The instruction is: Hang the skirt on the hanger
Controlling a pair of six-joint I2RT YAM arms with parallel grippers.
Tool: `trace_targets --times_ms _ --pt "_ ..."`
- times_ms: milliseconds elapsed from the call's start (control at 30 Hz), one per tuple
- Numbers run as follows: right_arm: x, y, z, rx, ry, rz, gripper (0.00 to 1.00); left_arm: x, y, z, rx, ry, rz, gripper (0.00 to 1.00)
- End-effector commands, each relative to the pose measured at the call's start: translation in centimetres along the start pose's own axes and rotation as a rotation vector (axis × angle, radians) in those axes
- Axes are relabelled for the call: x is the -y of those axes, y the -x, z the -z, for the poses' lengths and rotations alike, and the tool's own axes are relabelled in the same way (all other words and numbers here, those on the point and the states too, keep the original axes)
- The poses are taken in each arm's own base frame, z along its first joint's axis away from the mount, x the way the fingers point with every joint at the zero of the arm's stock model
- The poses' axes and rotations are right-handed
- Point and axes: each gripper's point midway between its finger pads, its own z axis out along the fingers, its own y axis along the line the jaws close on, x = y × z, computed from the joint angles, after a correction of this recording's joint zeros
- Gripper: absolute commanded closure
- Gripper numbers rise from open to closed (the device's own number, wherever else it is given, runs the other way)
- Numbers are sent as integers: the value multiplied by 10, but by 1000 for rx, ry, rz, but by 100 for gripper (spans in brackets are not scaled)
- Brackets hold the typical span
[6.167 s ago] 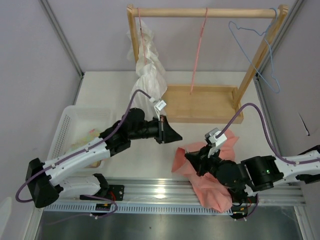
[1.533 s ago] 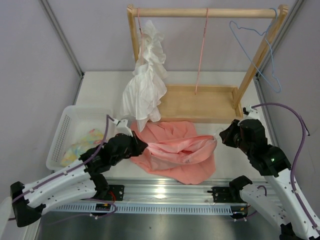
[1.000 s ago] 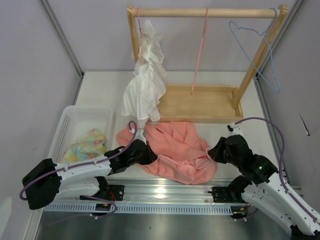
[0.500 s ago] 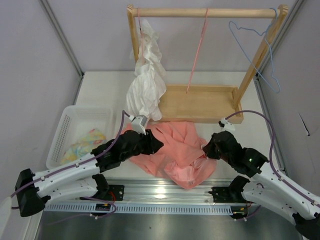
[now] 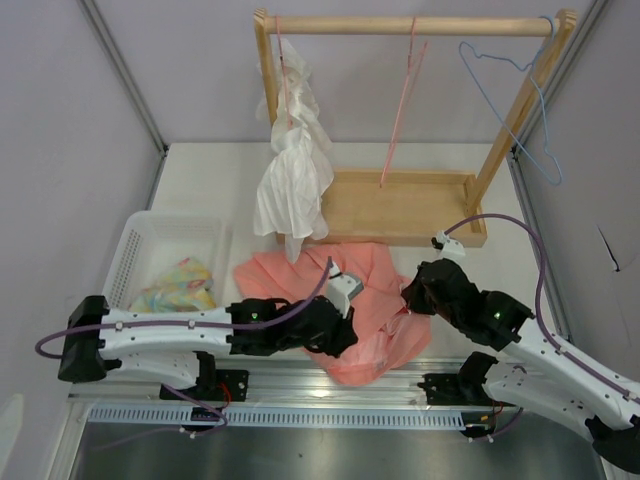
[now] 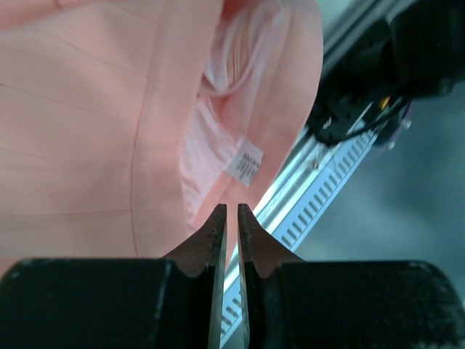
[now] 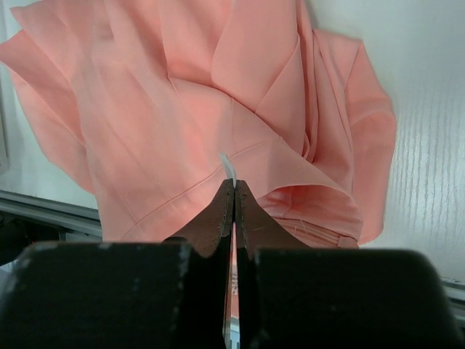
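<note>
The salmon-pink skirt [image 5: 345, 290] lies crumpled on the table in front of the wooden rack, its front part hanging over the table's near edge. The pink wire hanger [image 5: 403, 95] hangs from the rack's rod, empty. My left gripper [image 5: 347, 337] is low over the skirt's front part. In the left wrist view its jaws [image 6: 232, 211] are shut with nothing between them, over the skirt [image 6: 102, 109] and its white label [image 6: 245, 163]. My right gripper [image 5: 408, 290] is at the skirt's right edge. In the right wrist view it [image 7: 234, 183] is shut on a fold of the skirt [image 7: 174, 109].
A white ruffled garment [image 5: 293, 170] hangs at the rack's left. A light-blue wire hanger [image 5: 510, 80] hangs at its right post. The rack's wooden base [image 5: 400, 205] is behind the skirt. A white basket [image 5: 140, 250] at left holds a patterned cloth [image 5: 180, 285]. A metal rail [image 5: 330, 385] lines the near edge.
My left gripper has moved down and toward the near edge, over the skirt's front. The skirt has spread out to the left, back from the edge. The right gripper has moved down and across. The pink hanger swings.
</note>
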Motion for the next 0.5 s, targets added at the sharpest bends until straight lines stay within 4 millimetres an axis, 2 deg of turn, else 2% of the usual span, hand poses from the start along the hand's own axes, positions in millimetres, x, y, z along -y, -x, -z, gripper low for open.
trace_targets --times_ms 0,67,200,367,467 --pt "-15 23 9 70 35 -20 100 14 -18 5 -55 26 -107 85" --pt "-15 23 9 69 34 -19 100 18 -41 1 -117 35 -142 82" --pt "-16 23 10 72 42 -21 100 4 -70 -10 -194 124 -148 82" --pt "-16 22 10 71 44 -19 100 -10 -88 -13 -252 180 -148 81" --pt "-16 22 11 71 50 -18 100 -28 -99 -12 -288 269 -152 81"
